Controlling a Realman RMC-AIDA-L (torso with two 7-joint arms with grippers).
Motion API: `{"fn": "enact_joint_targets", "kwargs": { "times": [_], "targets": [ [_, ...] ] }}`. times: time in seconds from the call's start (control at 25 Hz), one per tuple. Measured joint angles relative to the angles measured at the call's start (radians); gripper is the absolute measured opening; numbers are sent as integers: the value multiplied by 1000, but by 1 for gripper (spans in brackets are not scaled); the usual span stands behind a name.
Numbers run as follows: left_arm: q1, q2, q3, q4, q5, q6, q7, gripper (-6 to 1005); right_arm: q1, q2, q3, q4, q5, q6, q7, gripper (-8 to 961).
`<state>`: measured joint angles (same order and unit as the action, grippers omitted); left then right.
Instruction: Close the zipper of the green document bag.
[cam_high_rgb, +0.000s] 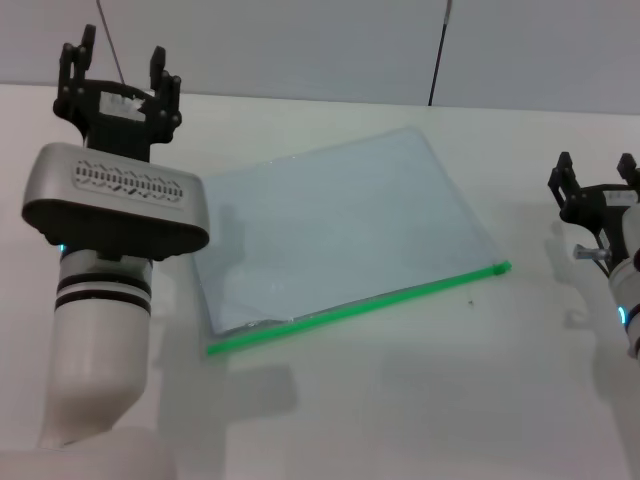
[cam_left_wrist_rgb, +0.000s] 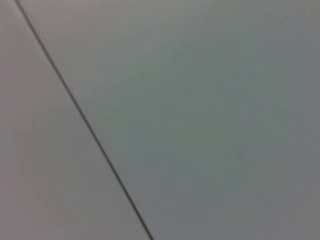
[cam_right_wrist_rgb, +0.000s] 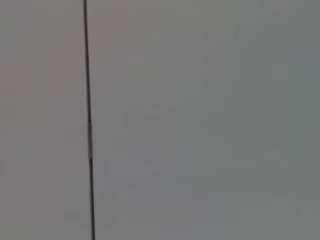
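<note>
In the head view the green document bag (cam_high_rgb: 335, 225) lies flat on the white table (cam_high_rgb: 400, 400), roughly in the middle, turned at a slant so its far corner points away to the right. Nothing can be made out inside the translucent pouch; only the table shows through it. The zipper (cam_high_rgb: 358, 309) runs along the bag's near long edge as a bright green strip, from the near left corner up to the right corner. The slider is too small to tell apart for sure, though the strip thickens a little at its right end.

The left gripper (cam_high_rgb: 118, 62) is raised at the far left, just beside the bag's left short edge, fingers spread apart and holding nothing. The right gripper (cam_high_rgb: 596, 175) sits at the right border, well apart from the bag's right corner, fingers likewise apart and empty.

The left wrist view shows only a plain grey surface crossed by a thin dark slanting line (cam_left_wrist_rgb: 85, 125).

The right wrist view shows the same kind of grey surface with one straight dark seam (cam_right_wrist_rgb: 89, 125)
</note>
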<state>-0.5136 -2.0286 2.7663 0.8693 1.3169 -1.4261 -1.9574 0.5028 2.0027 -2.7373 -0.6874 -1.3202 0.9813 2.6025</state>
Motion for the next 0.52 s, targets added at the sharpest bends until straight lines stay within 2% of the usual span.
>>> {"fn": "enact_joint_targets", "kwargs": {
  "times": [0.52],
  "targets": [
    [1, 11, -2, -14, -68, 11, -95, 678, -7, -4, 9, -35, -11, 66, 4, 733]
  ]
}}
